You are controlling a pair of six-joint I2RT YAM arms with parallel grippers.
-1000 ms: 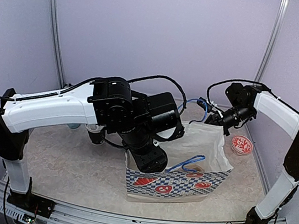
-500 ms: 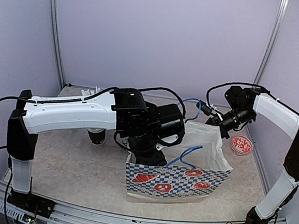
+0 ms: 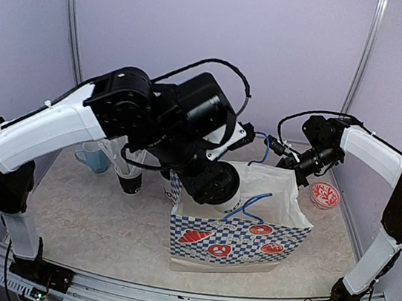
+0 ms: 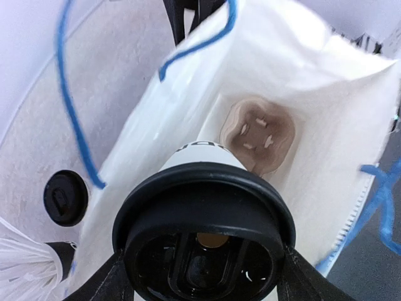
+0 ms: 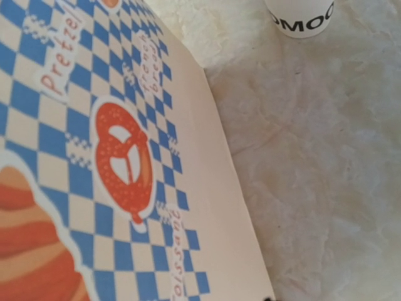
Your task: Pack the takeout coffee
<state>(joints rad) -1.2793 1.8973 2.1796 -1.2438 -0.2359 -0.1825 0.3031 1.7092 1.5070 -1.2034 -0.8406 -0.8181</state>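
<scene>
White paper under a black lid, one takeout cup (image 4: 203,207) hangs over the open checked bag (image 3: 237,238), clamped by the wide-set left gripper (image 4: 203,279), its twin (image 4: 66,197) standing on the table (image 3: 101,219) at nine o'clock in the left wrist view, while the right gripper (image 3: 293,162) sits at the bag's one o'clock corner, its hold impossible to tell.

We place the paper bag (image 3: 238,234) near the middle of the table (image 3: 99,233), its mouth upward. Over that mouth, one coffee cup (image 4: 203,207) is held tilted between the fingers of the left gripper (image 4: 203,277). A cup carrier (image 4: 257,135) lies flat on the bag's floor. Left of the bag, on the table, stand the second coffee cup (image 4: 65,197) and the cup of straws (image 3: 130,174), with the mug (image 3: 94,156) farther left. A small round dish (image 3: 324,195) lies just right of the bag.
</scene>
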